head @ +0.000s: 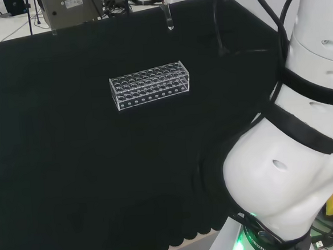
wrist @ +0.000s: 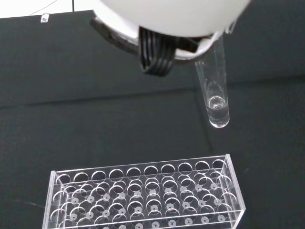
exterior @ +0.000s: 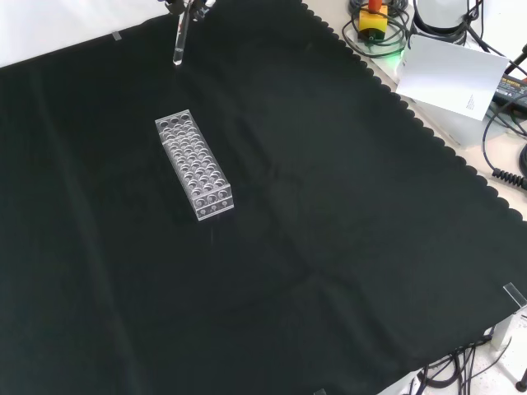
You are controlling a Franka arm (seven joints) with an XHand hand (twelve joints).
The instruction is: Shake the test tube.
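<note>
You have a clear glass test tube [wrist: 214,90] hanging well above the counter [exterior: 329,247], round bottom down and close to upright, with a slight tilt in the wrist view. Its wall is smooth and see-through, and a small pool of clear liquid sits in the rounded tip, though you can't judge how much from here. In the head view the tube [head: 168,17] hangs at the far edge of the cloth, beyond the rack; in the front view it [exterior: 179,43] hangs at the top, just past the rack's far end.

The rack [head: 150,85] is a clear plastic box, long and rectangular, with rows of round holes through its top plate and a second plate below; every hole you can see is empty. It lies flat on the matte black cloth, whose near edge in the head view is cut in small scallops. In the front view the rack [exterior: 194,164] runs lengthwise away from the camera, left of centre.

The hand [wrist: 157,52] shows in the wrist view as a smooth white rounded shell with a bundle of black ribbed cables. The tube's upper end disappears up under it, so it seems to hold the tube there, but you cannot tell how far the fingers are curled or spread.
</note>
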